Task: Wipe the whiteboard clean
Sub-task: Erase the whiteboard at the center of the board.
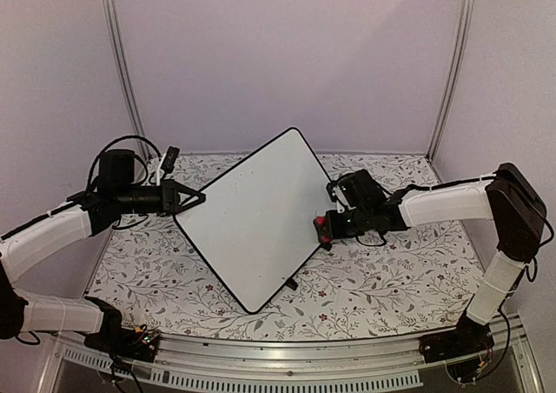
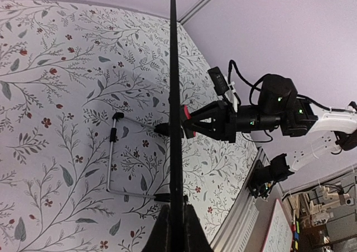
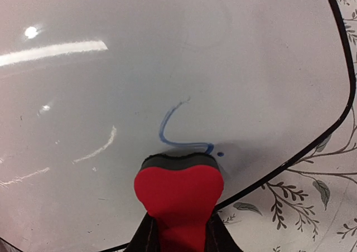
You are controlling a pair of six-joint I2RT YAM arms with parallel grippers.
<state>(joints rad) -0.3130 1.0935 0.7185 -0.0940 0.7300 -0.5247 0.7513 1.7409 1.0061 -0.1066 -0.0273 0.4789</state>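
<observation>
White glossy face: we see the whiteboard [image 1: 252,219] in the middle of the table [image 1: 391,280], turned so its corners point like a diamond, its face towards the overhead camera.
Black frame: it runs round the whole board with rounded corners; from the left wrist the whiteboard [image 2: 173,68] shows edge-on as one thin dark line down the picture.
Left gripper: we find the left gripper [image 1: 195,197] at the board's left corner, its fingers pressed together on the frame; its own camera shows the left gripper [image 2: 174,227] pinching that edge.
Right gripper: the right gripper [image 1: 328,226] sits at the board's right edge, clamped on the eraser [image 1: 321,228].
Eraser: a red block with a dark grey pad, and the eraser [image 3: 178,190] has its pad against the whiteboard [image 3: 167,57] near the lower rim, the right gripper [image 3: 178,235] holding it from below.
Blue mark [image 3: 163,132]: a curved stroke just above the pad, with a small dot beside its end; we make out pale smears further left.
Wire stand [image 2: 112,151]: a metal loop on the side of the board away from the eraser, over the floral tabletop.
Table: covered in a leaf-and-flower print.
</observation>
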